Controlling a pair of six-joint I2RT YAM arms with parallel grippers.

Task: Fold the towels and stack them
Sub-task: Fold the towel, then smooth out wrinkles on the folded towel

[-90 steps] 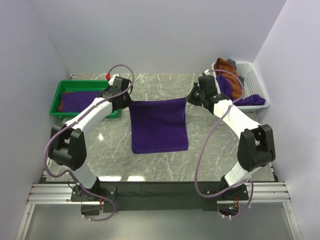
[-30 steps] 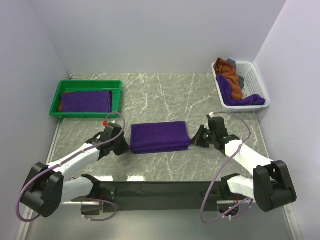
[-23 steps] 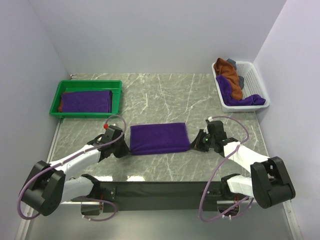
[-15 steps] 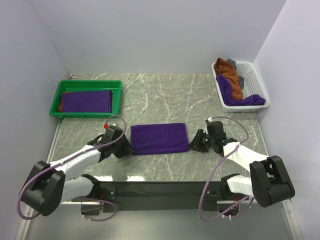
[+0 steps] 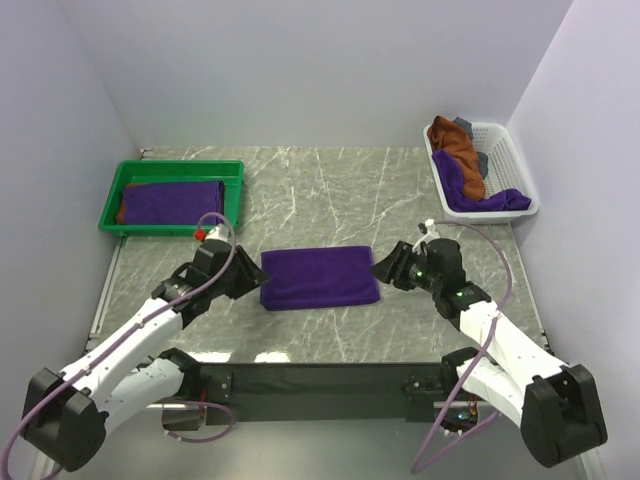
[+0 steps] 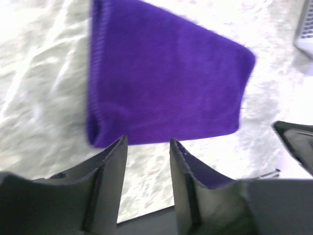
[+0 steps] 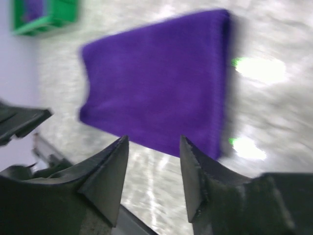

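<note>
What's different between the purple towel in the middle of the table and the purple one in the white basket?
The table towel is folded into a neat flat rectangle; the basket towel is crumpled, one end draped over the near rim of the white basket. The table towel lies alone on the marble table; the basket towel is bunched against a rust-brown towel. Both are deep purple plush cloth.

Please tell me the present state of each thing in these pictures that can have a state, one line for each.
Middle purple towel: folded, lying flat, not held.
Left gripper: open, empty, beside that towel's left end.
Right gripper: open, empty, beside its right end.
Green tray: holds a folded purple towel.
White basket: holds crumpled, unfolded towels.
</note>
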